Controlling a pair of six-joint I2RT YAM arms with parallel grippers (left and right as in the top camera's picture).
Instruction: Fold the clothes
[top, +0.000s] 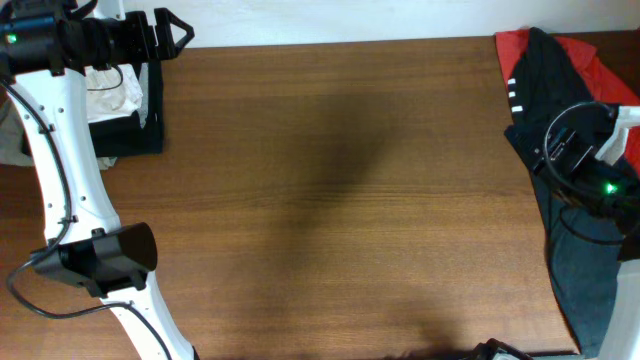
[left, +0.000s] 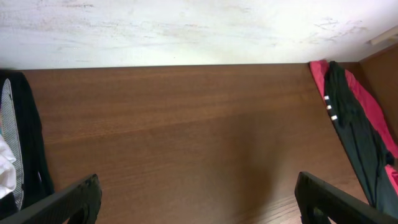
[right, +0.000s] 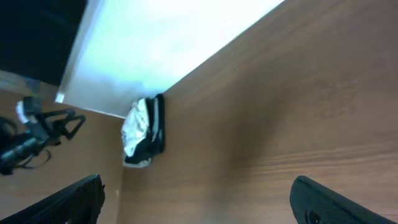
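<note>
A black-and-red garment (top: 560, 90) lies spread over the table's right edge; it also shows in the left wrist view (left: 357, 124). A crumpled white garment (top: 112, 88) lies bunched with black cloth at the far left corner; its print is hidden. It shows as a small bundle in the right wrist view (right: 142, 132). My left gripper (top: 172, 33) is open and empty at the back left, next to the white bundle; its fingers (left: 198, 199) frame bare table. My right gripper (top: 556, 150) is open and empty above the black-and-red garment; its fingers (right: 199, 199) point across bare table.
The wooden table (top: 340, 200) spans the middle between the two piles. A white wall (left: 186, 31) runs along the back edge. The left arm's base (top: 105, 258) stands at the front left. Black cloth (left: 25, 143) lies at the left.
</note>
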